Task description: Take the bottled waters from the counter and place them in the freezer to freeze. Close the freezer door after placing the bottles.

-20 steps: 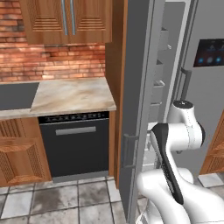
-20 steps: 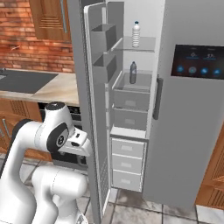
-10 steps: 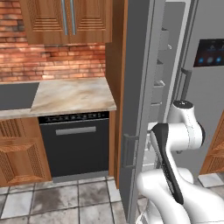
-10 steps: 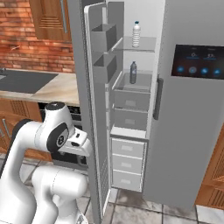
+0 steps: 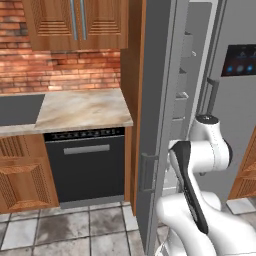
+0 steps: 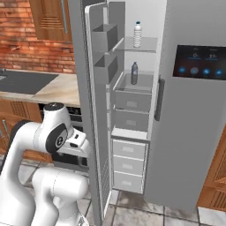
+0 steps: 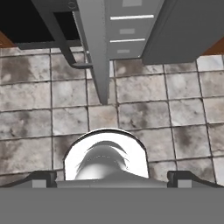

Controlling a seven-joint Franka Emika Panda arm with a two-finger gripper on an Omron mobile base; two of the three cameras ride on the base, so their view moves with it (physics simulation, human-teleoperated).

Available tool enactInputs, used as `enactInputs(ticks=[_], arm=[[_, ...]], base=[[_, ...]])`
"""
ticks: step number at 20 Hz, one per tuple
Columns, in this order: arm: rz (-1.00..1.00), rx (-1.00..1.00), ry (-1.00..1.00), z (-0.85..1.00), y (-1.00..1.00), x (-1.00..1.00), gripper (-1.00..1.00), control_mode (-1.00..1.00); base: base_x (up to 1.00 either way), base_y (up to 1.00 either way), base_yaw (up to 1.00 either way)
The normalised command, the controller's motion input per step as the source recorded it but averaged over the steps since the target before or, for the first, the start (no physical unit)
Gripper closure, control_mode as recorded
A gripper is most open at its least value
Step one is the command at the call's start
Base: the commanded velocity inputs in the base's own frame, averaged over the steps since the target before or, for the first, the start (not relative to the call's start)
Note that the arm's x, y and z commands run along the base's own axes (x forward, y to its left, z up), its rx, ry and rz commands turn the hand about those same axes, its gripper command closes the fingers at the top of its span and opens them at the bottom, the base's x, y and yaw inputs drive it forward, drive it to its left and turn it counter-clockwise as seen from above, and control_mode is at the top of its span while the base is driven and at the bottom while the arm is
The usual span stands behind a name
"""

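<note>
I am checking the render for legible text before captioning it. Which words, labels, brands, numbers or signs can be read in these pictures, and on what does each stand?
None can be read.
Touchscreen panel on the grey refrigerator door: glowing blue icons and tiny marks, too small to read.
Black appliance front: a row of pale marks along its top strip, too blurred to read.
Clear bottle and dark grey bottle in the freezer: no legible label.

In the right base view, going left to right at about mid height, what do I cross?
counter → freezer door, standing open → dark grey bottle on a freezer shelf → door with the touchscreen panel
</note>
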Motion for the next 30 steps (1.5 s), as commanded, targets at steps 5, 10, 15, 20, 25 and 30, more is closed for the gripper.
enactInputs(ticks=[5,10,15,20,25,30], arm=[[-0.09,0.00,-0.05,0.00,0.39,0.03,-1.00,-1.00],[-0.09,-0.09,-0.18,0.00,0.73,0.10,-1.00,-1.00],[0.00,-0.04,-0.03,-0.07,0.18,0.01,-1.00,-1.00],[0.00,-0.07,0.10,-0.20,0.08,0.01,-1.00,-1.00],[-0.08,-0.08,0.00,-0.02,0.28,0.14,-1.00,-1.00],[-0.25,-0.07,0.08,0.00,0.20,0.61,-1.00,-1.00]], base=[[0.00,0.00,0.00],[0.00,0.00,0.00],[0.00,0.00,0.00],[0.00,0.00,0.00],[0.00,0.00,0.00],[0.00,0.00,0.00]])
